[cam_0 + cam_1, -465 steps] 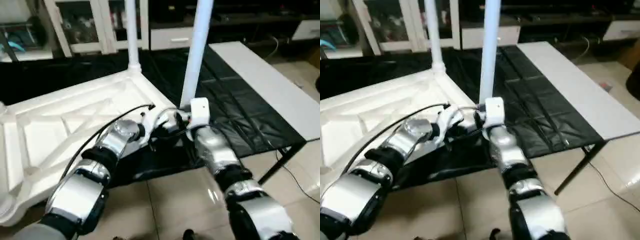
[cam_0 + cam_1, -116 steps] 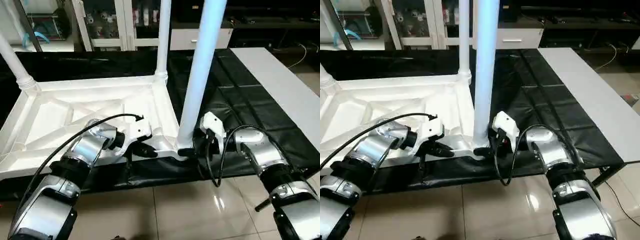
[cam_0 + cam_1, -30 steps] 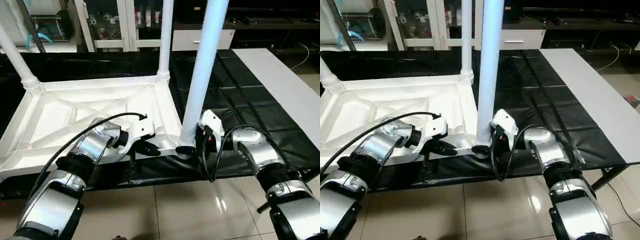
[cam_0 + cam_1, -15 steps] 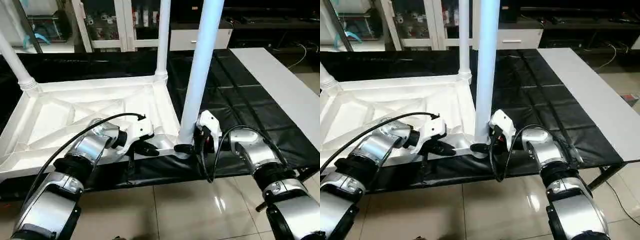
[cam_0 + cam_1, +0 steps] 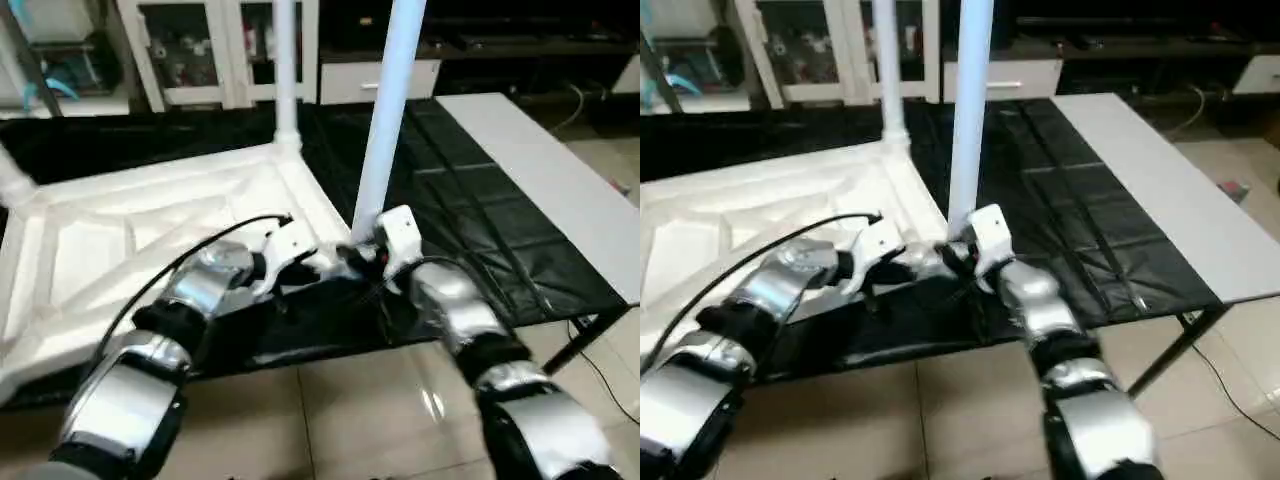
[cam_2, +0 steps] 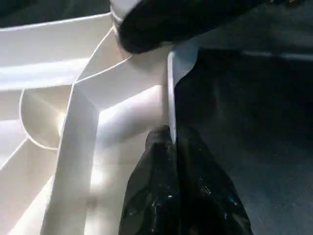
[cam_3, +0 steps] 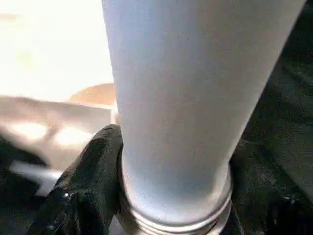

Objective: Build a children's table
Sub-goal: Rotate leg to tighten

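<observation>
Standing upright at the near right corner of the upturned top (image 5: 150, 240), the leg (image 5: 385, 110) runs its long axis straight up and out of frame; the right pincer (image 7: 166, 186) holds it at the very base, one black finger (image 7: 88, 181) on each side of the tube just above the collar, so the leg lies directly between the fingers and any seating push would go straight down along that axis into the corner socket; the right arm is the nearer one to the leg. The left pincer (image 6: 171, 147) is shut narrow on the thin edge wall of the top just beside that same corner, one finger each side of the wall, steadying the top by my reading. The top lies ribs-up on the black-draped surface (image 5: 470, 200), its near edge close to the surface's edge; a second leg (image 5: 285, 70) stands in the far right corner, and a third (image 5: 12, 175) shows at the far left, cut by the frame.

Hidden or unclear: the socket itself is covered by the two pincers in the head views, and in the right wrist view the tube fills most of the frame, so whether the leg is fully home cannot be told; the tops of all legs are out of frame; the near left corner is behind the left forearm, so a fourth leg cannot be confirmed.
</observation>
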You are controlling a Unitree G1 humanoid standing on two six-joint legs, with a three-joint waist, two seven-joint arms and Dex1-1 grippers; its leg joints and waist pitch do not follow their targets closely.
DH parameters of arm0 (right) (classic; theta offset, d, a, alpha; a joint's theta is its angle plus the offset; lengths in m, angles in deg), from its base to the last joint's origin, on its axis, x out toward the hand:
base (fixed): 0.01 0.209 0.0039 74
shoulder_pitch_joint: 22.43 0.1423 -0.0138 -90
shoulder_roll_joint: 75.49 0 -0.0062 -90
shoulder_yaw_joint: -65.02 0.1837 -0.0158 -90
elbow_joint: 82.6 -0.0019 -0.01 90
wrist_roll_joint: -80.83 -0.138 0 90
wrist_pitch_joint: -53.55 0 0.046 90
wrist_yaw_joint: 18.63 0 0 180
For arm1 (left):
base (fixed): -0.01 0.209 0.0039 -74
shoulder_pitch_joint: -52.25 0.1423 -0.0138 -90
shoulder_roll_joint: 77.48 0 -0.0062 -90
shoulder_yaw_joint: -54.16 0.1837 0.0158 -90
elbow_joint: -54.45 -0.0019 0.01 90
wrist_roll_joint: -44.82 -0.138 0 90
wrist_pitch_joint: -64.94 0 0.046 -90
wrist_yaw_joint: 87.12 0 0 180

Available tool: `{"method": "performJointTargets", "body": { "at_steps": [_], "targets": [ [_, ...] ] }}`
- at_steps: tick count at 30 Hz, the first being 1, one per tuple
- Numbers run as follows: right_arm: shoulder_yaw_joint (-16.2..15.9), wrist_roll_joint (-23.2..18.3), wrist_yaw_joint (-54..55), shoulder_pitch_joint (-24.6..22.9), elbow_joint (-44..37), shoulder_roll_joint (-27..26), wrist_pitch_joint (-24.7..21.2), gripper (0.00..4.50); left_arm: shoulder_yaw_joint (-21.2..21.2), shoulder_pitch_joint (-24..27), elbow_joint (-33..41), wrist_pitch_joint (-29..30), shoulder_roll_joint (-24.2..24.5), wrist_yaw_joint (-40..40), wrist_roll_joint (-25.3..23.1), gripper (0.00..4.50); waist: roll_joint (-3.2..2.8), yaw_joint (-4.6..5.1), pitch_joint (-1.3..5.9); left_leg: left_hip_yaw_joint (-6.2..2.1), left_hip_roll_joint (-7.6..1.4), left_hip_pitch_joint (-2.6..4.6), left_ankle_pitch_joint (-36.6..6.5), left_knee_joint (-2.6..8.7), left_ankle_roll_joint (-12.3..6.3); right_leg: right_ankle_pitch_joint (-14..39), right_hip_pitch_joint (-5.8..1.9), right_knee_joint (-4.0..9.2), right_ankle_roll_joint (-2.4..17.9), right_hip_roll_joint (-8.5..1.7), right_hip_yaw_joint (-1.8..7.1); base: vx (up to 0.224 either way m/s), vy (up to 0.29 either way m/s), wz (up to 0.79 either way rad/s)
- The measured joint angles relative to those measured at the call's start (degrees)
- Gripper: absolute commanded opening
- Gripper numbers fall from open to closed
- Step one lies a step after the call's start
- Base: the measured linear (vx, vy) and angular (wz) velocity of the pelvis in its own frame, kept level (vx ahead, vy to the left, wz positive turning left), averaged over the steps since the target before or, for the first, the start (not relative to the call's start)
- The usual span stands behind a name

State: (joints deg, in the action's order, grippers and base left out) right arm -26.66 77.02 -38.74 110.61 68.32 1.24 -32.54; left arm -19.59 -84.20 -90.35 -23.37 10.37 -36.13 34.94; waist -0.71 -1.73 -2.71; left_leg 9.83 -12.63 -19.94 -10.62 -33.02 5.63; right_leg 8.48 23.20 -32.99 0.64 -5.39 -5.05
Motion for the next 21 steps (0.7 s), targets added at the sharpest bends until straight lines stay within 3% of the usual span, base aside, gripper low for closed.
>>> {"method": "performJointTargets", "body": {
  "at_steps": [10, 17, 18, 21],
  "targets": [
    [4.8, -0.8, 27.7, 5.4, 5.1, -9.5, -1.0, 2.67, -1.2, -1.4, -2.9, -1.1, -1.3, -3.9, 0.0, 0.00, -0.01, 0.11, -0.01, -0.06, -0.01, -0.06, 0.0, 0.10, 0.03, 0.0, 0.22, -0.11, 0.0, 0.03, -0.12, 0.000, 0.000, 0.00],
    [5.2, -0.8, 28.8, 6.0, 6.3, -10.3, 1.2, 2.67, -1.4, -1.6, -3.6, -2.4, -1.5, -4.4, 0.2, 0.00, 0.04, -0.10, 0.02, 0.06, 0.04, -0.07, 0.0, 0.10, 0.03, -0.2, 0.22, -0.09, 0.3, 0.02, 0.00, 0.000, 0.000, 0.00],
    [5.7, -0.8, 27.8, 6.1, 6.7, -10.2, 1.6, 3.37, -1.5, -1.6, -3.7, -2.6, -1.3, -4.3, 0.2, 0.00, 0.04, -0.04, 0.02, 0.06, 0.04, -0.07, 0.0, 0.10, 0.04, -0.2, 0.23, -0.09, 0.3, 0.03, 0.00, 0.000, 0.000, 0.00],
    [5.9, -0.9, 26.6, 6.1, 6.7, -10.1, 2.0, 3.46, -1.6, -1.6, -3.7, -3.0, -1.1, -3.7, 0.2, 0.00, -0.04, -0.06, -0.03, 0.07, 0.05, -0.12, 0.0, 0.15, 0.04, -0.2, 0.32, -0.10, 0.3, 0.03, 0.00, 0.000, 0.000, 0.00]
  ]
}}
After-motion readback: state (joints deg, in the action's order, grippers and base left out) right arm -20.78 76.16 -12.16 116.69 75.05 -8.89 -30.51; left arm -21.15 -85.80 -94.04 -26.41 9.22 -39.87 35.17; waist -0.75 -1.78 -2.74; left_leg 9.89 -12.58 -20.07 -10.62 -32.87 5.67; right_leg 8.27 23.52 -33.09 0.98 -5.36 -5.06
